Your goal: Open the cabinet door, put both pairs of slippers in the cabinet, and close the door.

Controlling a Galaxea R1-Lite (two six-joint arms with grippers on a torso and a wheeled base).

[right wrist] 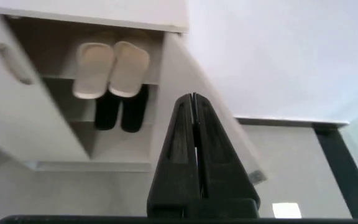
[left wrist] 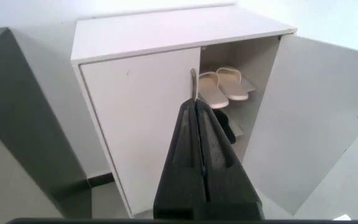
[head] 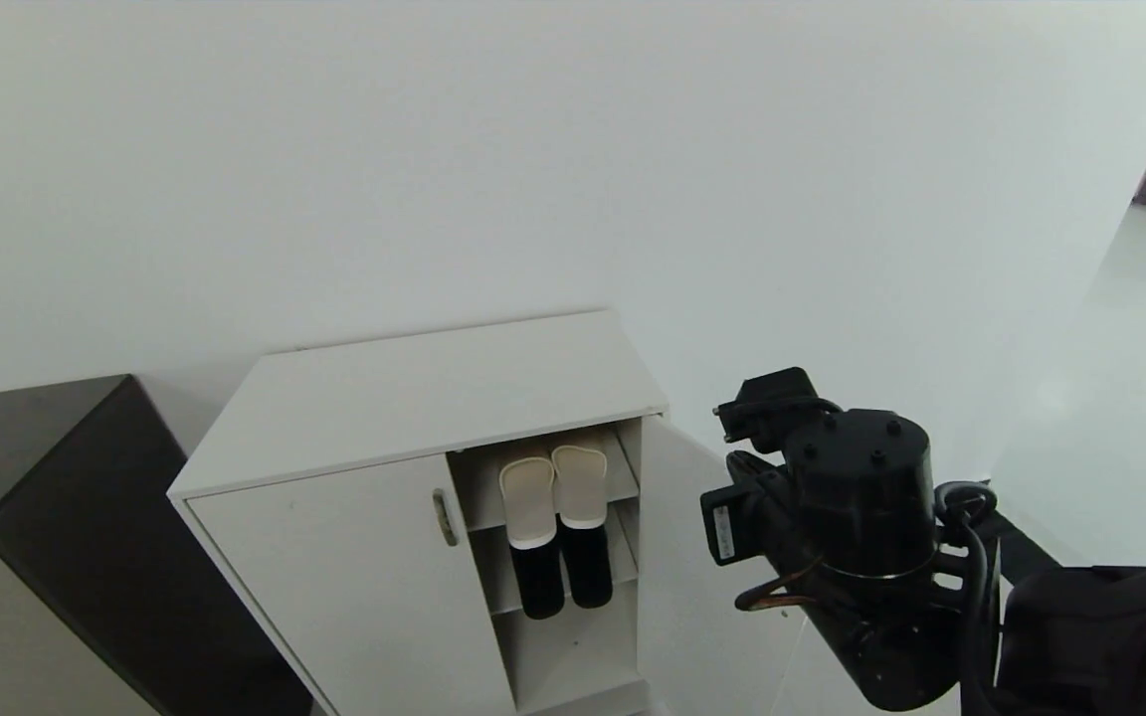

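The cabinet (head: 414, 393) has both pairs of slippers inside, so I think the step in hand is the last one: closing the door.

The left gripper (left wrist: 196, 109) has its jaws pressed tight together and holds nothing. It points at the cabinet's front from a little way off. The right gripper (right wrist: 193, 99) is pressed together the same way and also holds nothing. It sits near the open door (head: 677, 557).

The next move calls for a gripper to get behind that door, on its outer face, and push it round until it meets the shut door (head: 334, 577).

Inside, the white slippers (head: 555, 487) lie side by side on the top shelf. The black slippers (head: 563, 577) lie side by side on the shelf just under them.
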